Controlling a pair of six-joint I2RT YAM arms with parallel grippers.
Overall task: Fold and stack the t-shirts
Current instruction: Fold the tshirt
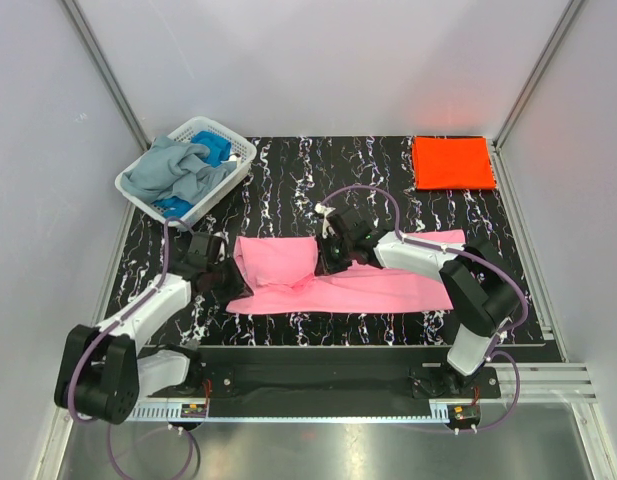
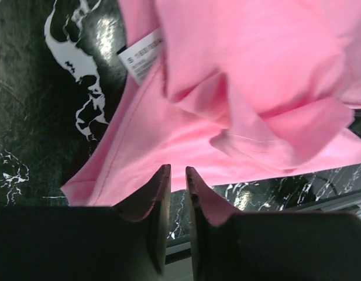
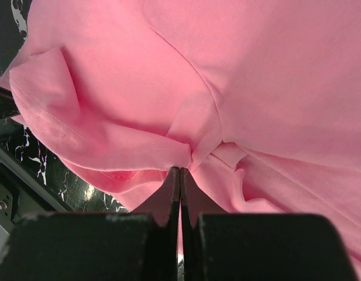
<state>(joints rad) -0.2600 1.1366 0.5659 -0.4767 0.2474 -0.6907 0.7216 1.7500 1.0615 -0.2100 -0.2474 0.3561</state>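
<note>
The right gripper is closed tight on a fold of the one pink t-shirt, which lies rumpled across the near middle of the dark marbled surface. The left gripper, fingers slightly apart, sits at its left hem. Bare surface lies beyond. One folded orange-red t-shirt fills the far right corner. One white basket, far left, holds a grey-blue t-shirt and a blue t-shirt.

Bright, even light; sharp overhead view, softer wrist views.
The glossy black table throws white glare patches in the left wrist view, and shadows on it are faint. The pink shirt fills the right wrist view, evenly lit, with soft shade in its folds. Near dark fingers blur along each wrist view's bottom edge.
</note>
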